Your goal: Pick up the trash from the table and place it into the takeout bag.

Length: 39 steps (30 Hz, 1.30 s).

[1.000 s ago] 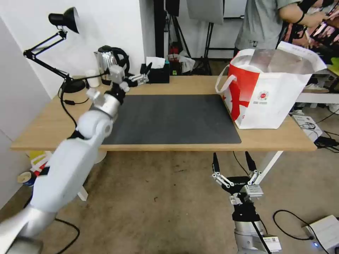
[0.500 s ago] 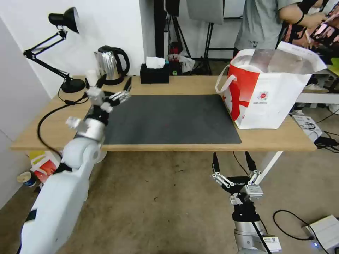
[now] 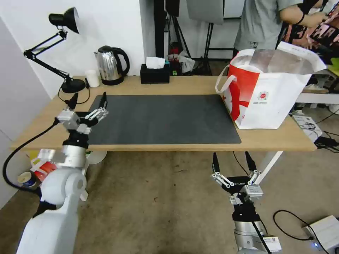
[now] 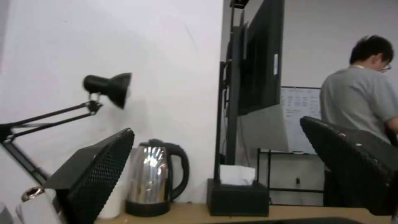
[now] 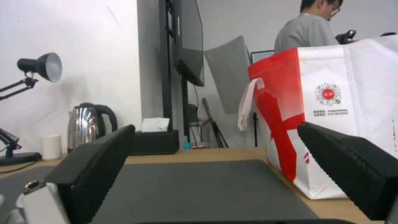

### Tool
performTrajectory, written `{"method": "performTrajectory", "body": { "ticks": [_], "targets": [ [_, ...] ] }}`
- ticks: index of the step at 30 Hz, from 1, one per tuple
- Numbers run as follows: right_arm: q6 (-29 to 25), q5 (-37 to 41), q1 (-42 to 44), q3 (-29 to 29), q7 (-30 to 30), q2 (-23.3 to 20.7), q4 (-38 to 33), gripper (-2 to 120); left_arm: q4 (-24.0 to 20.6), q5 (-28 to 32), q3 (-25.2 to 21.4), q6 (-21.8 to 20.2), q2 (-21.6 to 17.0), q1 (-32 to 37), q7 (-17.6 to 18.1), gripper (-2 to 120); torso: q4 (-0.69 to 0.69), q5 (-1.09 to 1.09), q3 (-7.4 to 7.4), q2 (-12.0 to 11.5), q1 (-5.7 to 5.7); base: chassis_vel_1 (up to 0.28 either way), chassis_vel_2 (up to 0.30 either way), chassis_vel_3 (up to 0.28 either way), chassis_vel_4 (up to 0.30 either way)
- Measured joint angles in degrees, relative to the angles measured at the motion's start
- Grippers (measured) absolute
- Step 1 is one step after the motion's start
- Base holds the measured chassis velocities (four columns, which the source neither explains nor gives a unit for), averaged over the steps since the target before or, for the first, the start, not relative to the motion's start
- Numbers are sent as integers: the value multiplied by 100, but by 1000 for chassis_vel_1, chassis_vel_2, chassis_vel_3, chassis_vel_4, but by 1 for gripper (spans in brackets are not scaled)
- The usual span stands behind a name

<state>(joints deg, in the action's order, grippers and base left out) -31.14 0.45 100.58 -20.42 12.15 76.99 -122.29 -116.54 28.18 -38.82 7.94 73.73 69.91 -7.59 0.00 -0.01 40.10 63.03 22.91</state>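
Your desk (image 3: 53,123) looks cleared: the dark grey mat (image 3: 166,118) lies bare, and no bowl sits anywhere on the wood. What stands there is not trash: the desk lamp (image 3: 67,53), the small white cup (image 3: 93,78), the kettle (image 3: 110,65) and the black tissue box (image 3: 154,73), all lined along the far edge. The takeout bag (image 3: 272,95) stands upright on the right end of the desk, just beside the mat, its mouth open and the foil lining showing; you cannot see down to the bottom, so what it holds cannot be confirmed from here. Your left gripper (image 3: 87,103) hovers at the near left corner of the mat, fingers spread wide apart with nothing between them; the left wrist view looks out between its black pads (image 4: 97,174) toward the kettle. Your right gripper (image 3: 232,163) hovers in front of the desk, higher than its top, likewise spread and empty, aimed toward the bag. Judged from this layout, the picking and placing appears finished, with nothing left on the desk to collect.
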Motion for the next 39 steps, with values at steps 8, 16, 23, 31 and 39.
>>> {"method": "performTrajectory", "body": {
  "ticks": [8,16,23,31,39],
  "targets": [
    [0,0,0,0,0,0,0,100,-410,-311,-388,172,524,737,-13,100,0,1,0,0,0,0,0,0,0],
    [0,0,0,0,0,0,0,100,-383,-754,-351,759,891,1238,-49,100,-2,1,0,-1,0,0,0,0,0],
    [0,0,0,0,0,-1,0,100,-387,-858,-363,1003,1027,1507,-137,100,0,1,0,-1,0,0,0,0,0],
    [0,0,0,-1,0,0,0,100,-272,-953,-405,1438,1155,1868,-321,100,0,0,1,-1,0,0,0,0,0],
    [0,0,0,0,0,0,0,100,-262,-955,-418,1693,1257,2133,-465,100,0,1,0,-1,0,0,0,0,0]
  ]
}}
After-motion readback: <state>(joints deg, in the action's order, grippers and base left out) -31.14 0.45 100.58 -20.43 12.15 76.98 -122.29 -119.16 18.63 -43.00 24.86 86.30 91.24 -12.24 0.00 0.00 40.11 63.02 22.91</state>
